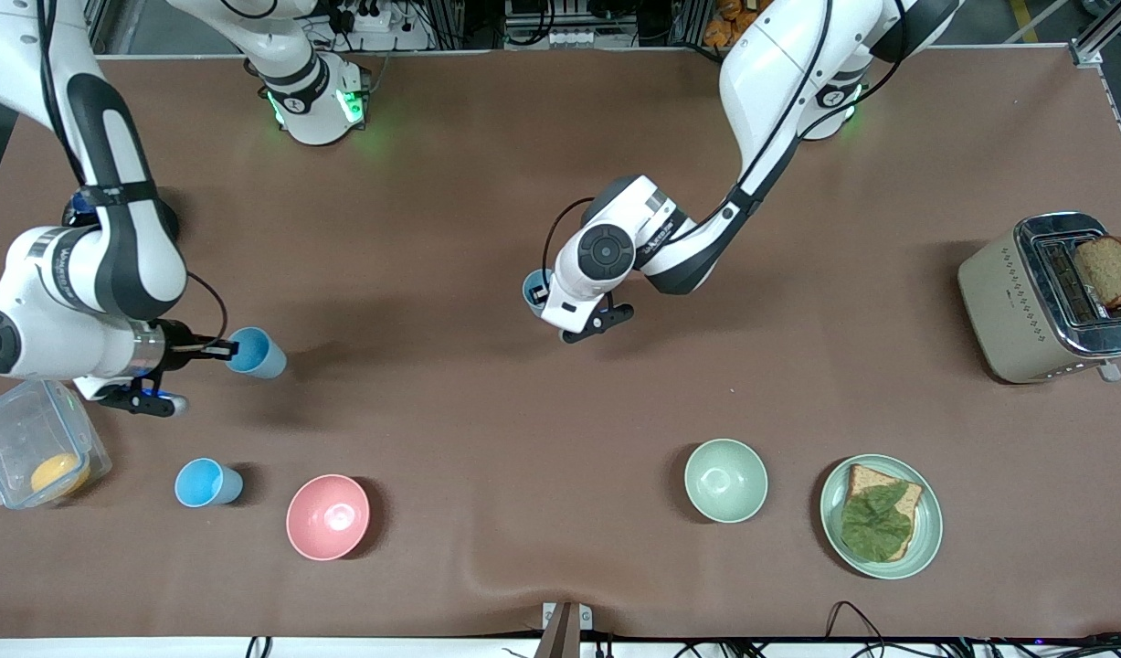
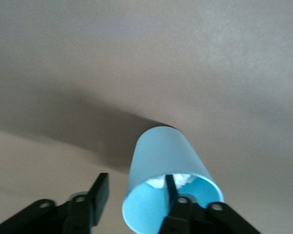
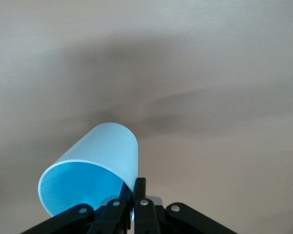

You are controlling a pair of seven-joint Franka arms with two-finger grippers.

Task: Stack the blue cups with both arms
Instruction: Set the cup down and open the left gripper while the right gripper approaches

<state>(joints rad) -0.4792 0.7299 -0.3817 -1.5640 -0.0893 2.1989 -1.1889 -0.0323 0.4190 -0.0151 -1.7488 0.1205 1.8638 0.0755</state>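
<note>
Your right gripper (image 1: 220, 348) pinches one blue cup's (image 1: 257, 353) rim | left gripper (image 1: 544, 294) is open at another cup (image 1: 533, 291) | a third cup (image 1: 208, 482) stands beside the pink bowl (image 1: 328, 516), nearer your right arm.

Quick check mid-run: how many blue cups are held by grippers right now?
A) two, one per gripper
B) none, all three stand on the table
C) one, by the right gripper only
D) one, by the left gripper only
C: the right gripper pinches one cup by its rim, the left gripper is open with one finger inside another cup, and a third cup stands beside the pink bowl.
</note>
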